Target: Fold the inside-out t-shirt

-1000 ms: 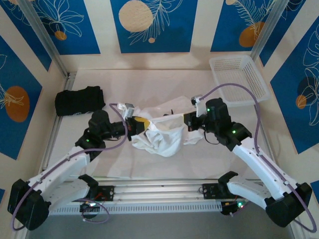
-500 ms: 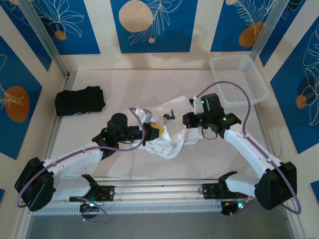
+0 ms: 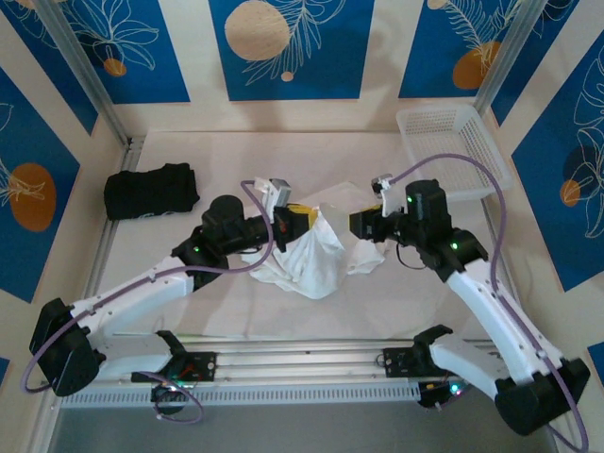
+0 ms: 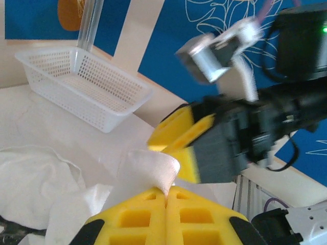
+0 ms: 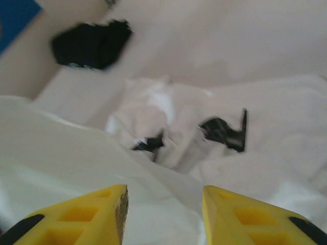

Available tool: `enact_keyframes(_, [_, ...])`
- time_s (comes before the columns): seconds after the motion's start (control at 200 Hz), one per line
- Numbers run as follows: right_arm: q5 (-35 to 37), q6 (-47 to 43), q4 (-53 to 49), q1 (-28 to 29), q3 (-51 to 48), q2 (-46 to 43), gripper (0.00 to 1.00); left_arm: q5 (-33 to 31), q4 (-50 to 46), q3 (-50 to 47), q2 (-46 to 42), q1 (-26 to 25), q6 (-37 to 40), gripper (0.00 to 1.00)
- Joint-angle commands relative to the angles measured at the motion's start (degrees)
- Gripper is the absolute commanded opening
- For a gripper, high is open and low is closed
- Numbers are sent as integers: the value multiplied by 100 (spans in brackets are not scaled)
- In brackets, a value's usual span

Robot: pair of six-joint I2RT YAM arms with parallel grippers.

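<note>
My left gripper (image 4: 167, 196) had its fingers pressed together on a fold of the t-shirt (image 3: 311, 260), lifting that edge above the crumpled heap at mid-table. My right gripper (image 5: 163, 196) sat near it on the heap's right side, fingers spread, with white cloth lying below the gap between them. Farther off, the black garment (image 3: 151, 192) lay at the left of the table (image 3: 245, 156) and the basket (image 3: 453, 151) in the far right corner, both well apart from the shirt.

Crumpled white inside-out t-shirt (image 3: 316, 260), bunched mid-table, partly lifted.
</note>
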Motion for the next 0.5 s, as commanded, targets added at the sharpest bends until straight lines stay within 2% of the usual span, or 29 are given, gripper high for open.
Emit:
enact_keyframes(0.0, [-1027, -286, 573, 96, -326, -280, 47, -156, -176, 181, 38, -68, 180, 2])
enact_keyframes(0.125, [-1702, -343, 958, 277, -380, -138, 51, -149, -214, 197, 47, -83, 196, 2])
enact_keyframes(0.29, [-1608, -505, 1080, 601, -210, 357, 56, -116, -239, 199, 21, -97, 212, 2])
enact_keyframes(0.495, [-1672, -528, 1187, 703, -172, 559, 45, -167, -301, 197, 4, -94, 233, 2])
